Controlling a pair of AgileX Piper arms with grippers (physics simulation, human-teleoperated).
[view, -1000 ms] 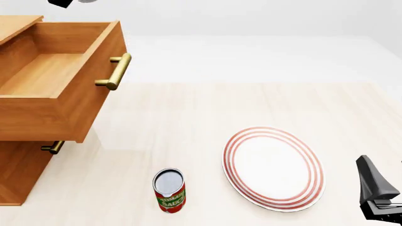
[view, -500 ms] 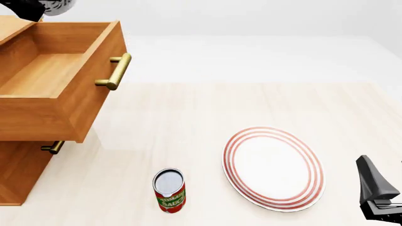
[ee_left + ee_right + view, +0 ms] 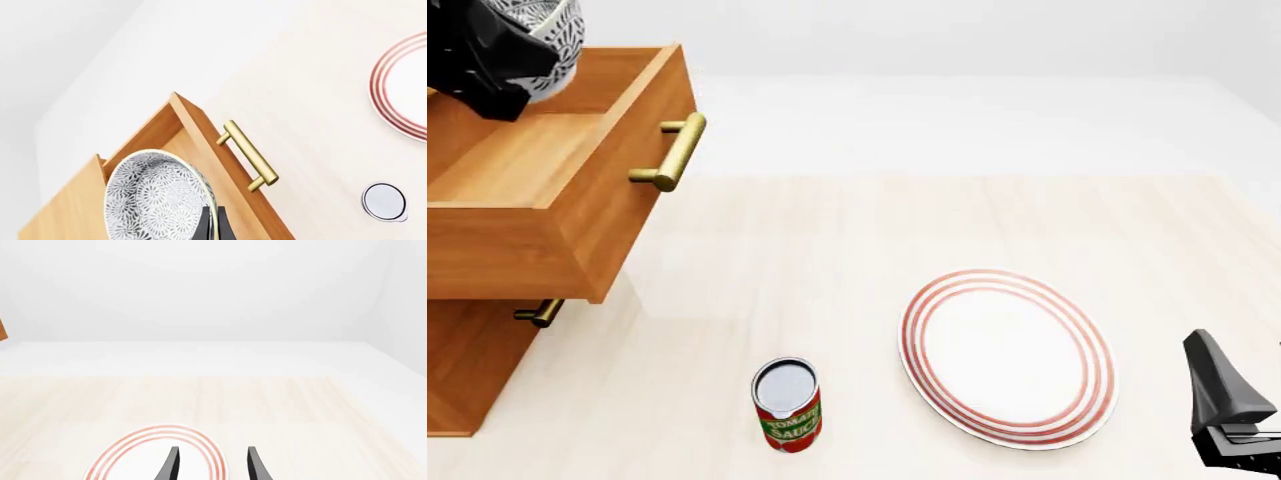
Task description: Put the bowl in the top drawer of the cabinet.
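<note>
The speckled blue-grey bowl (image 3: pixel 558 38) hangs tilted above the back of the open top drawer (image 3: pixel 554 215) of the cabinet (image 3: pixel 467 370). My left gripper (image 3: pixel 518 62) is shut on its rim. In the left wrist view the bowl (image 3: pixel 155 196) shows its patterned inside over the drawer's wooden floor (image 3: pixel 193 150), with the fingers (image 3: pixel 212 226) clamped on its edge. The drawer's brass handle (image 3: pixel 673 151) faces the table. Low at the right edge my right gripper (image 3: pixel 1230 425) stands open and holds nothing; its wrist view shows the gripper (image 3: pixel 212 467) over the plate's rim.
A large white plate with red rings (image 3: pixel 1008 356) lies on the table at the right. A tomato sauce can (image 3: pixel 787 404) stands upright near the front. Below the open drawer sits the lower drawer's handle (image 3: pixel 541 312).
My left gripper has come down from the top left corner with the bowl, which now hangs lower over the open drawer. The right arm has not moved.
</note>
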